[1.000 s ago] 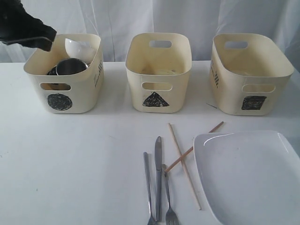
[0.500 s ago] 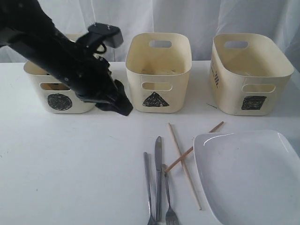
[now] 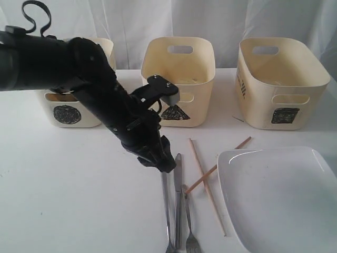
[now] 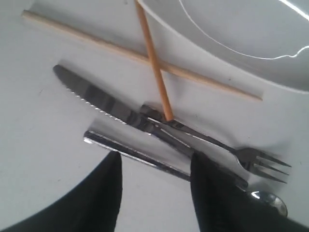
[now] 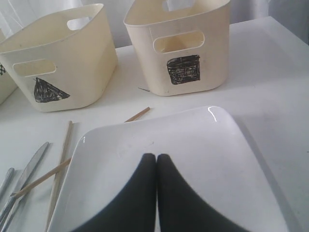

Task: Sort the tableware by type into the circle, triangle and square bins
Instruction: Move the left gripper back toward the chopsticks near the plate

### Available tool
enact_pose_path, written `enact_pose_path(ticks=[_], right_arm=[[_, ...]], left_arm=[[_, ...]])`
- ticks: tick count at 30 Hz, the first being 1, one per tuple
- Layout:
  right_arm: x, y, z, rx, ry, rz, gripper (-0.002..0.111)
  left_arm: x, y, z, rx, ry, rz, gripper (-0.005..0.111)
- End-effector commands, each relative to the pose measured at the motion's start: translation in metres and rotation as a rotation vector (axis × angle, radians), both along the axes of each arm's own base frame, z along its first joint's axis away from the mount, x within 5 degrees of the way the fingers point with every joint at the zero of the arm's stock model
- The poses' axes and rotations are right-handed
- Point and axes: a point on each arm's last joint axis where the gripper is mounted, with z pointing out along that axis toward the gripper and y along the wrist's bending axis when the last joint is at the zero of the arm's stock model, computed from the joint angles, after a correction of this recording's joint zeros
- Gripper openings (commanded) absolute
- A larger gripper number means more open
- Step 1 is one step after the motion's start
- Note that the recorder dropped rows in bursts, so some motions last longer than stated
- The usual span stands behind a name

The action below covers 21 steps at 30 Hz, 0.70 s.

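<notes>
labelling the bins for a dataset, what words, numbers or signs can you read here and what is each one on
No words, brands or numbers can be read.
Black scribbled circle: front of the left bin.
Black scribbled triangle: front of the middle bin.
Black scribbled square: front of the right bin.
Small black marks on the right bin's side: too blurred to read.

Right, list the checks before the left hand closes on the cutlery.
1. Left hand open: ok.
2. Spoon handle lined up between its fingers: ok.
3. Fork free of chopsticks: not ok, one chopstick ends on its handle.
4. Right hand shut, over the plate, out of the way: ok.
5. Triangle bin contents: cannot tell.
</notes>
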Motion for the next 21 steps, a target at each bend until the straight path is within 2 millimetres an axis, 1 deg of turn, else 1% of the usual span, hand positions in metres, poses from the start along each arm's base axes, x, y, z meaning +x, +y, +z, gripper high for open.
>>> enact_pose_path(ticks=[1,3,10,13,21], right_arm=[[0.0,0.0,-0.001,0.017,-0.003,-0.005,0.0],[0.0,0.0,-0.001,0.025,-0.003,-0.007,0.0],[0.0,0.0,-0.001,0.025,-0.003,-0.007,0.0],[0.0,0.0,-0.001,0.025,-0.003,-0.007,0.0],[0.0,0.0,-0.001,0.025,-0.003,-0.007,0.0]], left_arm=[[-0.004,-0.02,0.002,-0.061,-0.006,-0.046,0.05],[-0.001,-0.028,0.002,-0.077,-0.03,-0.047,0.05],[0.005,-0.046,-0.01,-0.072,-0.029,-0.077,0.05],[0.008,-0.051,-0.017,-0.066,-0.02,-0.08,0.05],[0.014,-0.056,-0.038,-0.04,0.003,-0.071,0.05]])
